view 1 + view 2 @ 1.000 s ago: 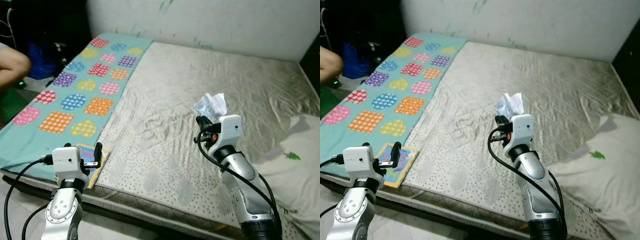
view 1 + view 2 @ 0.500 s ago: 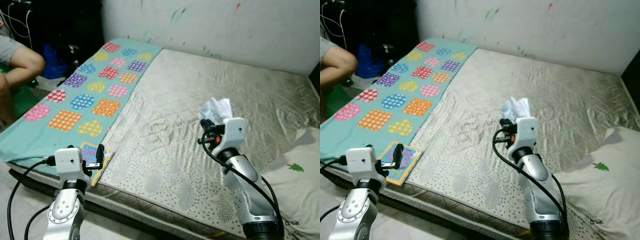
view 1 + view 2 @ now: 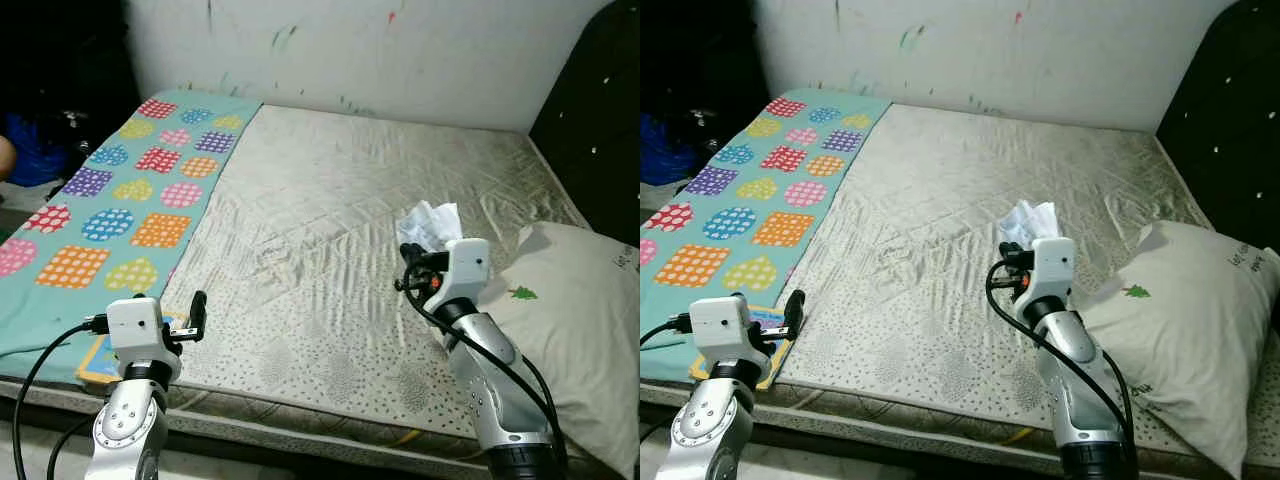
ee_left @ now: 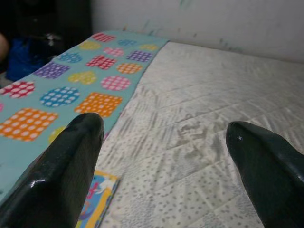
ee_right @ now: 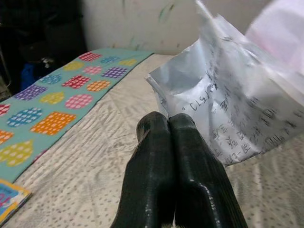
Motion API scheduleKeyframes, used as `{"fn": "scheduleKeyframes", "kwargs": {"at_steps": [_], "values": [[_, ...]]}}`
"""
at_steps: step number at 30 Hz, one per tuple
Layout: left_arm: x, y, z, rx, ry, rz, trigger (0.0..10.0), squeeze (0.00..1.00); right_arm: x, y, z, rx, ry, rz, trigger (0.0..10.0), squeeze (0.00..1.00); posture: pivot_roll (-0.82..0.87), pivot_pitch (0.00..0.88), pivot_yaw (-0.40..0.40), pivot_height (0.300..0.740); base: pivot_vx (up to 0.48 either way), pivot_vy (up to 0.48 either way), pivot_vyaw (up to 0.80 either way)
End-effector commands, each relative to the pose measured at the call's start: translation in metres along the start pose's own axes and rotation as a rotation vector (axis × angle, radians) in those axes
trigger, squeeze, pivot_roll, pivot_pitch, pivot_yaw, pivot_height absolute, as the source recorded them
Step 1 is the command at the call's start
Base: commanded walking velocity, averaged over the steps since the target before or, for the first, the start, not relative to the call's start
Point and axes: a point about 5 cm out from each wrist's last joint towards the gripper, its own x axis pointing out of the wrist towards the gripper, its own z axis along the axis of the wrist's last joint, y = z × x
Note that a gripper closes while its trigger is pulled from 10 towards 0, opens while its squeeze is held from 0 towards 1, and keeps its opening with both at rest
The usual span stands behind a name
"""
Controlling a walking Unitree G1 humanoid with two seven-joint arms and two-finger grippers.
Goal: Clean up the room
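Right tool (image 5: 168,124) raised above the bed (image 3: 340,200), roughly mid-mattress and toward the pillow side; its two black fingers (image 5: 190,161) pressed together, pinching the lower edge of a crumpled paper (image 5: 237,109). Paper is whitish-grey, creased, with handwriting on it; in the head views it stands up above the right wrist block as a crinkled white wad (image 3: 428,222), off the mattress. Left tool (image 3: 197,313) held low at the near left corner of the bed, fingers (image 4: 71,161) spread wide apart with nothing between them; the wrist view looks across the mattress between the two tips. Mattress cover is pale grey-beige, quilted, wrinkled in the middle. A teal blanket (image 3: 120,200) with coloured dotted hearts and squares lies along the left side of the bed, running from the wall toward the near edge. A small picture book (image 3: 765,335) with a yellow border and blue cover lies flat at the near left corner, at the near end of the blanket, just beside the left tool. A large off-white pillow (image 3: 1200,310) with a small green tree print lies at the right side of the bed, near the right arm, against a dark headboard (image 3: 590,110). White wall (image 3: 380,50) behind, marked with small coloured scribbles.
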Motion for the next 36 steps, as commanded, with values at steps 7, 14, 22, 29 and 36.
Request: {"fn": "scheduleKeyframes", "kwargs": {"at_steps": [7,14,22,29,36], "values": [[0.0007,0.0027,0.0001,-0.004,0.006,0.001,10.0,0.0,0.0,0.0014,0.0004,-0.004,0.006,0.011,10.0,0.0,-0.03,0.0,-0.045,0.74,0.0,0.111,-0.25],[0.0013,0.0031,0.0005,-0.002,0.006,0.0,10.0,0.0,-0.0008,0.0007,-0.0011,-0.011,0.009,0.007,10.0,0.0,-0.03,0.0,-0.041,0.74,0.0,0.285,-0.77],[0.0012,0.0029,0.0005,-0.004,0.007,-0.001,10.0,0.0,-0.0017,0.0006,-0.0038,-0.018,0.018,0.007,10.0,0.0,-0.03,0.0,-0.041,0.74,0.0,0.284,-0.26],[0.0013,0.0028,0.0006,-0.007,0.008,0.001,10.0,0.0,-0.0017,-0.0011,-0.0036,-0.034,0.02,0.008,10.0,0.0,-0.03,0.0,-0.044,0.74,0.0,0.284,0.0],[0.0014,0.0026,0.0005,-0.013,0.009,0.0,10.0,0.0,-0.001,-0.0029,-0.0044,-0.015,0.03,0.0,10.0,0.0,-0.03,0.0,-0.045,0.74,0.0,0.287,-0.34]]}}
